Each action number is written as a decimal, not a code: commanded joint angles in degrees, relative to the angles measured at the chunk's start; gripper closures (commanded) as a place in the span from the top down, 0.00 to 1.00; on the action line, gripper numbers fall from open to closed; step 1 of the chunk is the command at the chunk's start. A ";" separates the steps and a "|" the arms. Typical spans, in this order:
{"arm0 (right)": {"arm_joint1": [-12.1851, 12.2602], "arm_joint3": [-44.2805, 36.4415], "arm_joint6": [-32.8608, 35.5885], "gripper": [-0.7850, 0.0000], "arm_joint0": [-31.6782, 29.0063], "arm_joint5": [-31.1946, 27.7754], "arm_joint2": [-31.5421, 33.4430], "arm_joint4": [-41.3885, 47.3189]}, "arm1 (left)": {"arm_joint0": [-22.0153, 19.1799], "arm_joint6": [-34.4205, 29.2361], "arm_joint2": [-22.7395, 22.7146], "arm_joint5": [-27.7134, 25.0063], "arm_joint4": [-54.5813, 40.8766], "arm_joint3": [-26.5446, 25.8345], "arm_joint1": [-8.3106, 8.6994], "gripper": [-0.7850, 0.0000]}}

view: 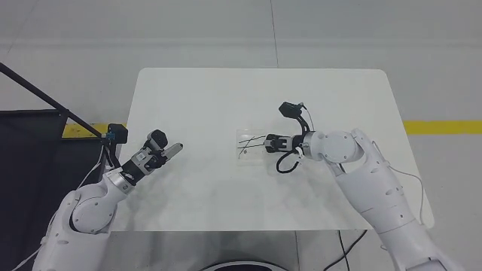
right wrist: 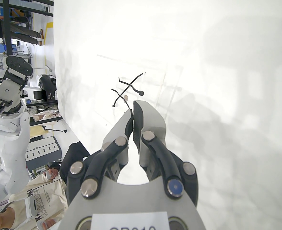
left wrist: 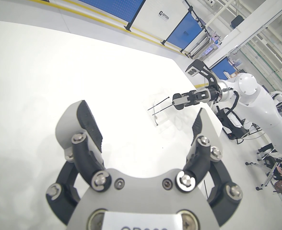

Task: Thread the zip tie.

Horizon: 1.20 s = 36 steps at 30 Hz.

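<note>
Two pincers over the white tabletop (view: 226,98).

Right pincer (right wrist: 132,111): pads pressed together, pinching the end of a thin black zip tie (right wrist: 126,104). The strap runs straight out from the fingertips, away from the wrist. Pincer sits well above the table, near the middle of the tabletop, tips pointing toward the other arm.

Just beyond the tips: loose zip ties (right wrist: 129,86), black, crossing each other in an X. One ends in a small square head on the side nearer the pincer. The held strap passes beside that X; whether it touches it, cannot tell.

All ties lie over a clear flat panel (view: 242,158) on the tabletop. The right pincer's tips are at the panel's edge.

Left pincer (left wrist: 141,113): fingers spread wide, nothing between the ridged black pads (left wrist: 89,120). It hangs over the left part of the tabletop, aimed across at the ties and well apart from them.
</note>
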 commanded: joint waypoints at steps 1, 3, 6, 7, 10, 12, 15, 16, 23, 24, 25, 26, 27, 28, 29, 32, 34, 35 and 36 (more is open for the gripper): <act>0.12 -0.28 0.03 0.00 -0.28 -0.07 0.39 0.00 | 0.00 0.00 0.00 0.00 0.00 0.00 0.00 1.00; 0.26 -0.70 0.05 0.00 -0.64 -0.07 0.82 -0.06 | 0.00 0.00 0.00 0.00 0.00 0.00 0.00 1.00; 0.54 -1.57 -0.10 0.00 -1.38 -0.15 1.72 -0.11 | 0.00 0.00 0.00 0.00 0.00 0.00 0.00 1.00; 0.67 -2.05 -0.24 0.00 -1.73 -0.34 2.14 -0.16 | 0.00 0.00 0.00 0.00 0.00 0.00 0.00 1.00; 1.19 -4.20 -0.70 0.00 -3.33 -2.46 3.66 -0.27 | 0.00 0.00 0.00 0.00 0.00 0.00 0.00 1.00; 1.66 -5.85 -1.64 0.00 -4.88 -4.56 5.17 -0.38 | 0.00 0.00 0.00 0.00 0.00 0.00 0.00 1.00; 2.32 -8.50 -4.12 0.00 -8.00 -8.67 7.68 0.32 | 0.13 0.61 0.30 0.03 -0.65 -0.62 -0.02 1.00; 2.55 -9.13 -4.27 0.00 -8.94 -10.13 8.53 0.87 | 0.18 0.34 0.36 -0.40 -1.23 -0.67 0.02 1.00; 3.97 -13.52 -4.62 0.00 -14.43 -20.82 13.28 2.63 | -0.12 -11.29 2.38 -5.32 -11.88 -0.73 0.83 1.00; 4.16 -14.43 -4.30 0.00 -15.17 -22.36 13.58 2.20 | -0.35 -13.34 2.77 -5.80 -14.08 -0.59 0.98 1.00; 4.35 -15.20 -3.98 0.00 -15.93 -24.03 13.92 2.18 | -0.62 -15.09 3.03 -6.04 -16.35 -0.28 1.12 1.00; 4.54 -15.79 -3.74 0.00 -16.66 -25.46 14.36 2.17 | -0.91 -16.97 3.23 -5.80 -18.14 0.06 1.28 1.00; 4.73 -16.49 -3.36 0.00 -17.28 -26.88 14.73 1.91 | -1.30 -18.79 3.44 -5.27 -19.63 0.32 1.44 1.00; 4.93 -17.31 -2.57 0.00 -17.90 -28.43 14.89 1.55 | -1.67 -20.81 4.03 -4.97 -21.49 0.60 1.56 1.00; 5.10 -17.92 -1.98 0.00 -18.45 -29.39 15.09 1.30 | -2.15 -22.58 4.44 -4.47 -23.36 1.18 1.69 1.00; 5.38 -19.48 -1.06 0.00 -19.35 -30.13 14.90 0.67 | -3.68 -26.52 5.45 -3.65 -28.02 2.81 1.98 1.00; 5.43 -19.92 -0.84 0.00 -19.50 -30.74 14.40 1.32 | -4.36 -28.13 5.98 -3.65 -30.07 3.54 2.12 1.00; 5.43 -19.88 -0.94 0.00 -19.49 -30.92 14.17 1.86 | -4.61 -28.61 6.17 -3.65 -30.62 3.75 2.18 1.00; 5.41 -19.75 -1.16 0.00 -19.43 -30.94 13.93 2.50 | -4.76 -28.92 6.35 -3.58 -30.77 3.86 2.23 1.00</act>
